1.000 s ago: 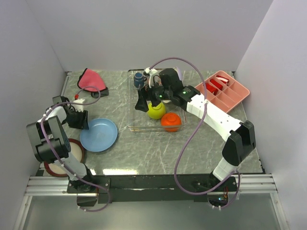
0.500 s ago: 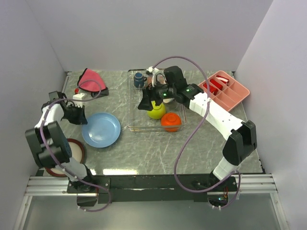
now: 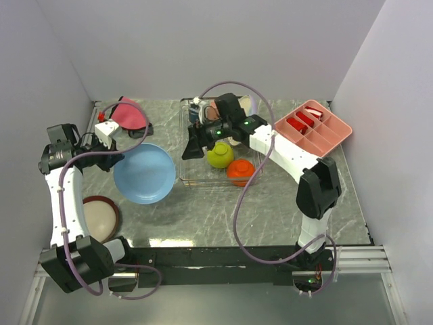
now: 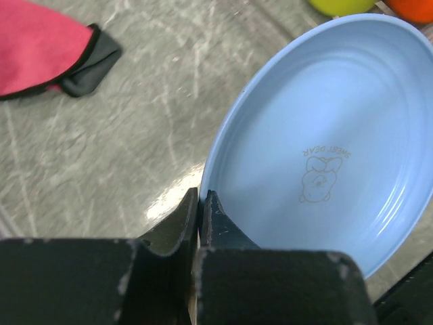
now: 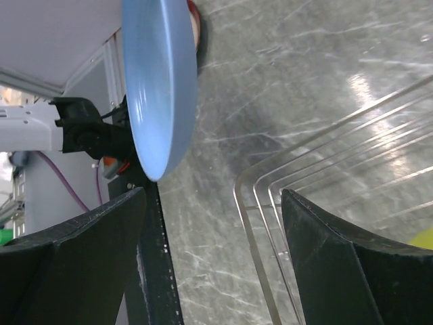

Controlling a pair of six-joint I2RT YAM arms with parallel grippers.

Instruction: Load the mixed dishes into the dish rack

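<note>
Near left on the desk point(image 3: 270, 210), cream plate point(image 3: 100, 218) lying flat. Farther back, left fingers point(image 4: 193, 213) clamped on rim of light-blue plate point(image 4: 325, 149), tilted, just left of wire rack point(image 3: 184, 177). Inside rack, orange bowl point(image 3: 240, 172), then yellow-green bowl point(image 3: 220, 155). Right fingers point(image 3: 193, 145) spread wide, empty, over rack's left side.

The top edge of the left wrist view cuts off the yellow-green bowl point(image 4: 342, 5) and orange bowl point(image 4: 413, 8). From above, the right arm point(image 3: 284, 152) hides the dish rack's point(image 3: 193, 172) far end, the left arm point(image 3: 62, 203) the cream plate's point(image 3: 101, 220) left rim
</note>
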